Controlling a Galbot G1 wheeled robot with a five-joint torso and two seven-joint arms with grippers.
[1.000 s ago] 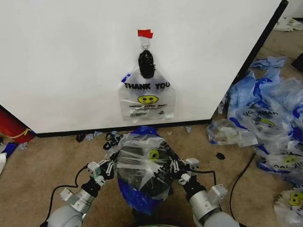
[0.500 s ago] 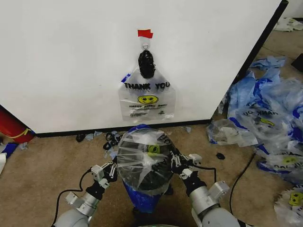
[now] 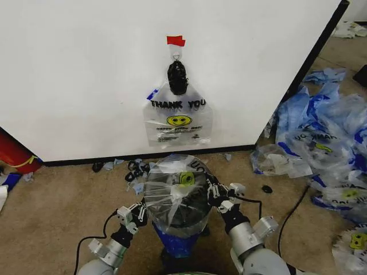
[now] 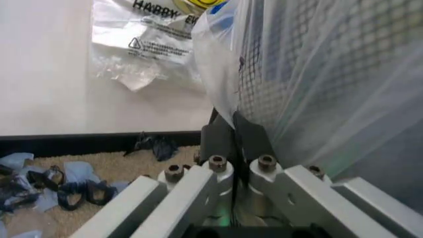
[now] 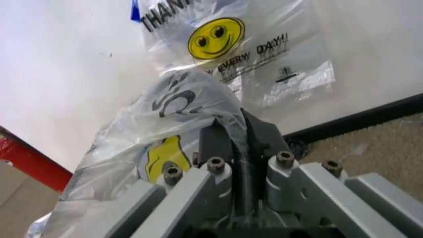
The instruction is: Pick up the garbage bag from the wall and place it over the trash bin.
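The see-through garbage bag [image 3: 172, 186] with a yellow smiley is stretched over the black wire-mesh trash bin [image 3: 179, 215] on the carpet in front of the wall [image 3: 86, 74]. My left gripper [image 3: 141, 212] is shut on the bag's left edge beside the bin, and my right gripper [image 3: 211, 194] is shut on its right edge. In the left wrist view the fingers [image 4: 225, 131] pinch clear plastic against the mesh [image 4: 281, 74]. The right wrist view has the gripper [image 5: 238, 136] clamped on a fold of the bag [image 5: 172, 109].
Another "THANK YOU" bag [image 3: 178, 117] hangs from a hook under red tape [image 3: 175, 40]. A heap of blue and clear bags [image 3: 327, 143] lies at the right. Small scraps [image 3: 135, 169] litter the wall's base. A red object [image 3: 14, 154] sits far left.
The left gripper has drawn its side of the bag downward, while the right gripper has risen slightly. The left gripper has dropped and moved inward most.
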